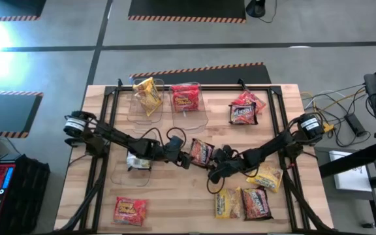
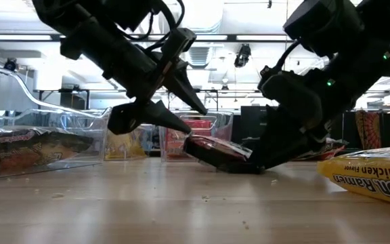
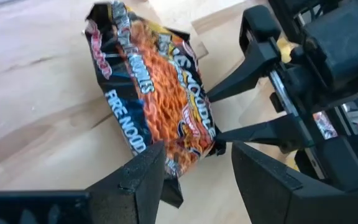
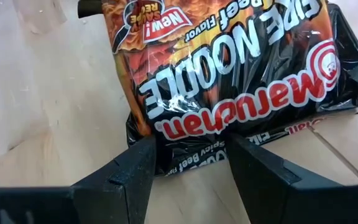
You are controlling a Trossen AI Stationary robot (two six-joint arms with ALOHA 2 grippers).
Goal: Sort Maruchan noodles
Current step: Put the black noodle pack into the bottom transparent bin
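A dark Fire Noodle Maruchan packet point(image 1: 201, 151) lies at the table's middle between my two grippers. In the low view the packet point(image 2: 219, 150) is tilted, with its left-arm end raised. My left gripper point(image 3: 197, 168) is open, and that end of the packet point(image 3: 160, 93) is below and just beyond its fingers. My right gripper point(image 4: 191, 155) is open and low at the table. Its fingers stand at the packet's long edge point(image 4: 194, 146). My left gripper comes at the packet slanting down from the table's left. The packet's corner point(image 3: 174, 186) lies close to one finger point(image 3: 142, 180); I cannot tell whether they touch. My right gripper slants down from the right, at the packet's edge point(image 3: 215, 147); I cannot tell whether it touches.
Two clear bins at the back hold a yellow packet point(image 1: 147, 94) and a red one point(image 1: 186, 96). Dark packets point(image 1: 243, 108) lie at the back right, a red one point(image 1: 130, 210) at the front left, and yellow and dark ones point(image 1: 243, 202) at the front right. Another clear bin point(image 1: 126, 171) sits under my left arm.
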